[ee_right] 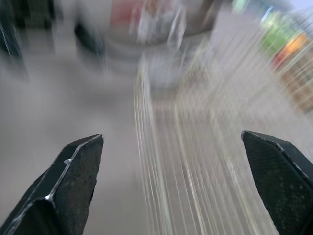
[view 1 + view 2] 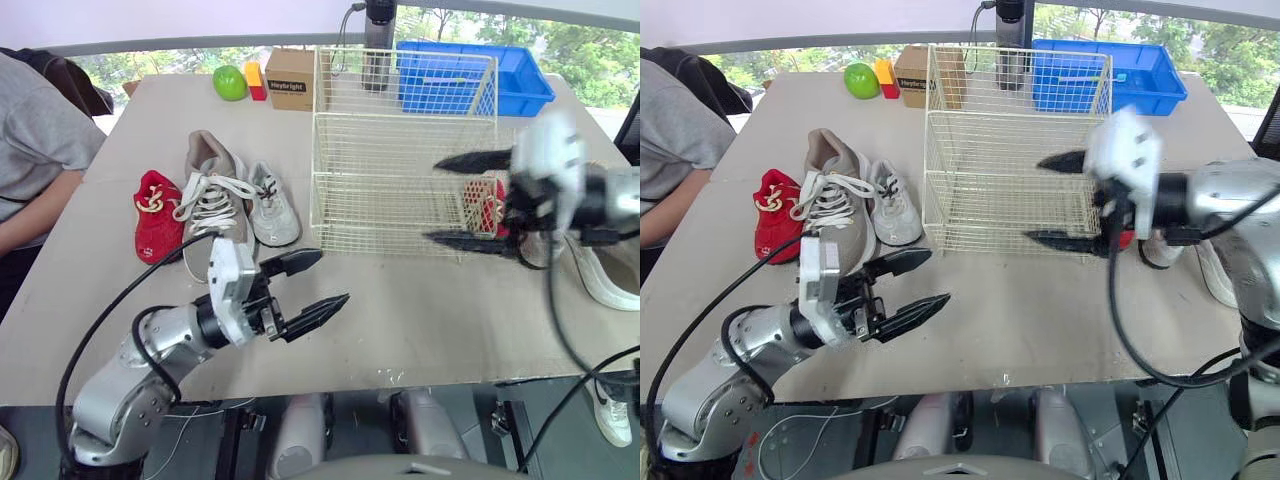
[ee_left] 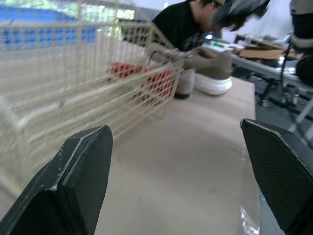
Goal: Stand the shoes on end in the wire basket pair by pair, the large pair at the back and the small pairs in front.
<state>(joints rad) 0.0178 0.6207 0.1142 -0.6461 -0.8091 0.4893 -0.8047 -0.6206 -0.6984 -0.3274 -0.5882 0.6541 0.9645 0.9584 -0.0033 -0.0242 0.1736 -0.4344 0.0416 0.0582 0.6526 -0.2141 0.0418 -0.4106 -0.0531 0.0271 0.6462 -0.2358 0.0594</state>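
Observation:
The cream wire basket (image 2: 400, 170) stands empty at mid-table. To its left lie a small red shoe (image 2: 157, 215), a large tan shoe (image 2: 215, 195) and a small grey shoe (image 2: 272, 205). By the basket's right end are another red shoe (image 2: 487, 205) and a large tan shoe with a white sole (image 2: 600, 272). My left gripper (image 2: 333, 277) is open over bare table in front of the basket's left corner. My right gripper (image 2: 431, 200) is open at the basket's right front, holding nothing. The left wrist view shows the basket (image 3: 73, 88) and the red shoe (image 3: 146, 78).
A blue bin (image 2: 470, 75), a cardboard box (image 2: 292, 78), a green apple (image 2: 229, 82) and a dark cylinder (image 2: 378, 40) line the far edge. A person in a grey shirt (image 2: 40, 150) sits at the table's left side.

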